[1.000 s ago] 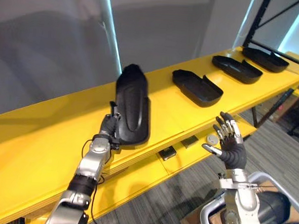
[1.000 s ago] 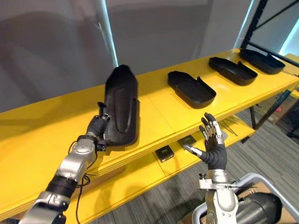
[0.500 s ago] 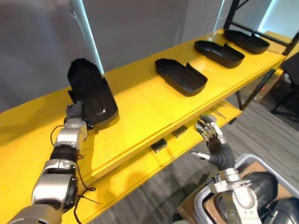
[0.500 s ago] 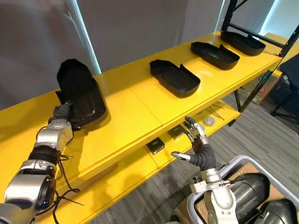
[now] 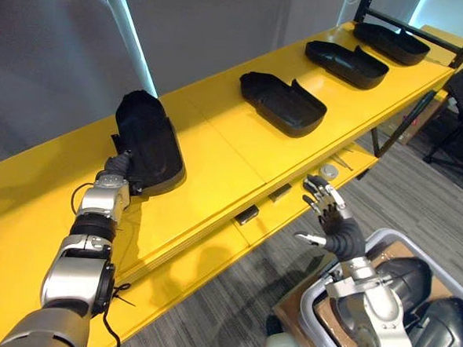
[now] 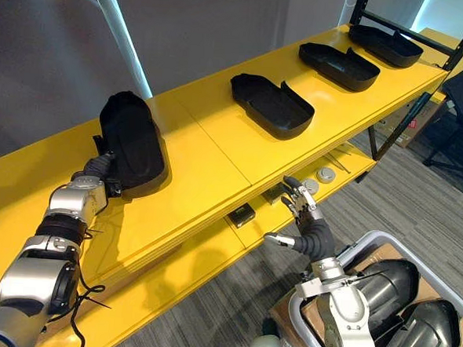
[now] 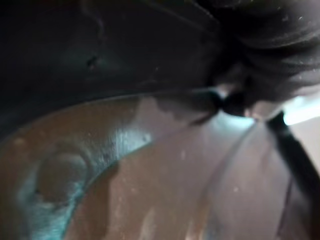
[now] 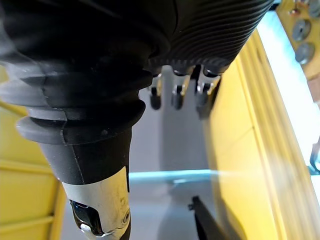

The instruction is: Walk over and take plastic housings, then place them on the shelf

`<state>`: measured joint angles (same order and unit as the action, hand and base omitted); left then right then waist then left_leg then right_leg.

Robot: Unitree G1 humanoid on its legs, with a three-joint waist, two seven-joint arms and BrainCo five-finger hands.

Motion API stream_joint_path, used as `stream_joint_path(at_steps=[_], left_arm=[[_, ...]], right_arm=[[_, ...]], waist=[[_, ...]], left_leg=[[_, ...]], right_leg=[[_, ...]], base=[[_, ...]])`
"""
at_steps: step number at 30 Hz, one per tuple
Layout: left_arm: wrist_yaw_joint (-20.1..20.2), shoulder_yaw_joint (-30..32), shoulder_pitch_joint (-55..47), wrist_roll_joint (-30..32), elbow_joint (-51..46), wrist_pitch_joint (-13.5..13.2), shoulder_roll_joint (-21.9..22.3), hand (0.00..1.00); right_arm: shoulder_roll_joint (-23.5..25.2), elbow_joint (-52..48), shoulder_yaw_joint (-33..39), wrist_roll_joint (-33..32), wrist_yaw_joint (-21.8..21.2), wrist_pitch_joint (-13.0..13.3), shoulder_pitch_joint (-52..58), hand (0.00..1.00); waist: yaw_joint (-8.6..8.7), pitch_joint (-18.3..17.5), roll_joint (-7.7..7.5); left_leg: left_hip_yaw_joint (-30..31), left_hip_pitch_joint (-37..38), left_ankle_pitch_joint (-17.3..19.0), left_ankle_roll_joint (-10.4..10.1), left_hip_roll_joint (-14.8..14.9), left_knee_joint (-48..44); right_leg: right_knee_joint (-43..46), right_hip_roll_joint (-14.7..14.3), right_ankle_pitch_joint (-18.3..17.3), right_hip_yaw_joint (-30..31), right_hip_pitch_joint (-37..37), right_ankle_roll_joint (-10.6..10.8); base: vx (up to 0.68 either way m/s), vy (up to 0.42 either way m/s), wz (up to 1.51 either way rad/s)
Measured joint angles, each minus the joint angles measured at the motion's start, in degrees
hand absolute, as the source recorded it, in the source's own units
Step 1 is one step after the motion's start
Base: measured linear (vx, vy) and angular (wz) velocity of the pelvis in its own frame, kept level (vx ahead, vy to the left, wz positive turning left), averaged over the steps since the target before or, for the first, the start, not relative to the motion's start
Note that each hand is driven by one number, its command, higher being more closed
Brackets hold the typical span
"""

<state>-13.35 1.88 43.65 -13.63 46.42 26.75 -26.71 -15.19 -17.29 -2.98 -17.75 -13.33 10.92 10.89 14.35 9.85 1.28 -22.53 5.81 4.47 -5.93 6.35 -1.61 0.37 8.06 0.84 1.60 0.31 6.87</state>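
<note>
The left hand (image 5: 117,166) reaches to the near end of a black plastic housing (image 5: 150,142), which is at the yellow shelf (image 5: 216,163) with its hollow side up. The housing hides the fingers, so I cannot tell whether they grip it; the left wrist view looks into its dark shell from very close. Further right along the shelf lie a second housing (image 5: 283,104), a third housing (image 5: 346,64) and a fourth housing (image 5: 390,43), each well apart from the next. On the lower shelf (image 5: 211,255) sit small black parts (image 5: 245,214). The right hand (image 5: 331,220) hangs in front of this lower shelf, fingers spread and straight, holding nothing. Below it, a white-rimmed bin (image 5: 391,234) holds more dark housings (image 6: 382,286).
</note>
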Motion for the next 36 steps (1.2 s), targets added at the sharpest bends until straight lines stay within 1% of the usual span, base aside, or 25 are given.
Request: stream_joint_path(at_steps=[2,6,8,11,12,18,20,22,26,30,32,35,36], left_arm=[[-0.11,-0.30,0.00,-0.09,0.37,-0.03,-0.08,0.00],[0.10,-0.29,0.00,-1.62,1.46,-0.19,-0.74,0.00],[0.88,-0.28,-0.01,-2.29,1.50,-0.36,-1.41,0.00],[1.45,-0.28,-0.07,-2.57,1.68,-0.39,-1.57,0.00],[1.98,-0.28,-0.24,-3.65,1.73,-0.43,-1.76,0.00],[2.78,-0.21,-1.01,-6.15,1.65,-1.85,-2.16,0.00],[2.96,-0.23,-1.03,-5.61,1.51,-1.84,-2.16,0.00],[2.82,-0.30,-1.04,-3.79,1.49,-1.75,-2.15,0.00],[2.54,-0.25,-1.04,-3.73,1.64,-1.67,-2.24,0.00],[2.93,0.39,-1.03,-3.00,2.03,-1.70,-2.76,0.00],[2.61,0.42,-1.01,-0.12,2.64,-2.05,-3.41,0.00],[2.44,1.07,-0.35,5.82,3.25,-2.70,-6.22,0.00],[2.85,1.55,1.31,10.65,3.31,-2.77,-8.31,0.00]], right_arm=[[-0.03,0.00,0.02,-0.03,0.81,0.00,0.02,0.00],[-0.05,0.00,0.07,-0.41,0.79,0.00,0.09,0.00],[-0.08,0.00,0.08,-1.92,0.72,0.00,0.18,0.00],[-0.18,0.00,0.07,-2.24,0.71,0.01,0.20,0.00],[-0.18,0.00,0.06,-2.24,0.73,0.00,0.20,0.00],[-0.17,0.01,-0.05,-2.25,1.05,0.01,0.20,0.00],[-0.17,0.02,-0.17,-2.21,1.36,0.01,0.20,0.00],[-0.18,0.15,-0.85,-2.15,2.35,0.01,0.22,0.00],[-0.20,0.21,-2.69,-2.15,4.22,0.01,0.34,0.00],[-0.22,0.45,-2.74,-2.20,4.70,0.01,0.76,0.00],[-0.23,0.76,-2.84,-2.25,4.70,0.01,1.44,0.00],[-0.43,1.26,-3.40,-2.42,4.79,0.03,2.18,0.00],[-0.76,1.88,-4.05,-2.73,4.73,0.14,2.56,0.00]], waist=[[0.19,0.03,0.04],[0.63,0.48,0.22],[0.69,1.15,0.42],[0.70,1.16,0.43],[0.68,1.17,0.44],[0.62,1.16,0.45],[0.61,1.16,0.46],[0.66,1.16,0.46],[0.67,1.14,0.48],[0.71,1.11,0.54],[0.71,0.95,0.79],[0.95,0.86,0.93],[0.88,0.84,0.90]], left_leg=[[0.00,0.07,0.00,0.00,0.00,-0.01],[0.02,0.62,0.00,0.00,0.02,-0.02],[0.00,0.99,0.01,0.00,0.02,-0.01],[0.05,1.12,0.00,0.00,0.07,0.00],[0.08,1.14,0.00,0.00,0.05,0.01],[0.24,1.14,0.00,0.00,0.04,0.01],[0.32,1.14,-0.01,0.00,0.02,0.00],[0.38,1.14,-0.03,-0.01,0.03,0.00],[0.37,1.14,-0.15,-0.01,0.09,0.00],[0.17,1.18,-0.23,-0.05,0.14,-0.01],[0.07,1.19,-0.25,-0.06,0.15,-0.01],[-0.05,1.19,-0.32,-0.07,0.17,-0.02],[-0.05,1.18,-0.39,-0.10,0.19,-0.02]], right_leg=[[-0.04,0.00,0.04,0.00,0.08,0.00],[-0.27,0.00,0.08,-0.03,0.70,0.04],[-0.35,0.00,0.10,-0.06,1.07,0.08],[-0.99,-0.02,0.38,-0.16,1.61,0.17],[-1.15,0.00,0.45,-0.21,1.72,0.18],[-1.19,0.03,0.48,-0.37,1.84,0.22],[-1.20,0.05,0.50,-0.51,1.89,0.24],[-1.23,0.06,0.52,-0.69,1.94,0.24],[-1.74,0.01,0.94,-0.70,2.14,0.10],[-1.92,-0.06,1.19,-0.34,2.13,0.02],[-1.92,-0.08,1.25,-0.20,2.06,0.03],[-1.92,-0.12,1.35,-0.03,1.96,0.04],[-1.92,-0.13,1.41,-0.02,1.94,0.03]], base=[[0.00,0.000,0.00],[0.00,0.000,0.00],[0.00,0.000,0.00],[0.00,0.000,0.00],[0.00,0.000,0.00],[0.00,0.000,0.00],[0.00,0.000,0.00],[0.00,0.000,0.00],[0.00,0.000,0.00],[-0.02,-0.011,-0.02],[-0.03,-0.020,-0.03],[-0.02,-0.013,-0.02],[0.00,0.000,0.00]])
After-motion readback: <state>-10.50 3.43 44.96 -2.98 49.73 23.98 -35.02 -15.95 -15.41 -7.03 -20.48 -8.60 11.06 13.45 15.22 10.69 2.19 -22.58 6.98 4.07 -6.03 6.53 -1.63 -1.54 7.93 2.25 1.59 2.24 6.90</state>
